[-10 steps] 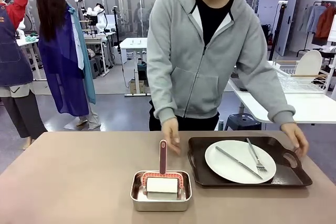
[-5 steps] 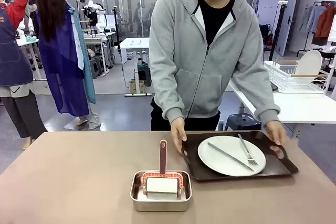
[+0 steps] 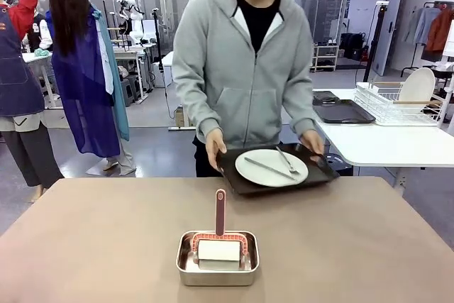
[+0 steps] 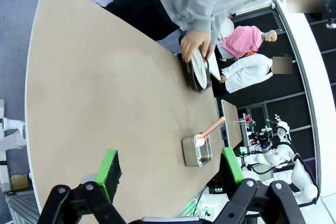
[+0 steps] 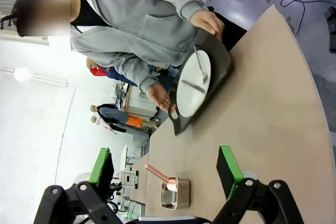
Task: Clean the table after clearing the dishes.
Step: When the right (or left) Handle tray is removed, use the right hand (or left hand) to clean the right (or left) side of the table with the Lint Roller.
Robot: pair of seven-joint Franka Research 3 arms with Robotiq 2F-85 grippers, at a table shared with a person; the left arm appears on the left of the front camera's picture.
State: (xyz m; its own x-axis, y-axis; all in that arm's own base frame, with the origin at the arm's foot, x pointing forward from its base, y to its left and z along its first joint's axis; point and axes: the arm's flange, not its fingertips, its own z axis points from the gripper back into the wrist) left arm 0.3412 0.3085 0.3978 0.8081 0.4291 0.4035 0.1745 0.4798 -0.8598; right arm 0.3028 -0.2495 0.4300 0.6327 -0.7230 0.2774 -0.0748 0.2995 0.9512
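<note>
tray, plate: held off table by person, for clearing. roller: in pan, awaiting wiping. my left claw, right claw: released, empty.

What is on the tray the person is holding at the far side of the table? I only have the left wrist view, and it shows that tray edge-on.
Observer: The front view shows a round white plate on the dark brown tray, with a fork and a knife lying on it.
Operator: Is it held with both hands?
Observer: Yes. The person has a hand on each end, and the tray is held up over the far edge of the table.
Operator: And my right pincer?
Observer: The right wrist view shows the right pincer open and empty, above the table.
</note>
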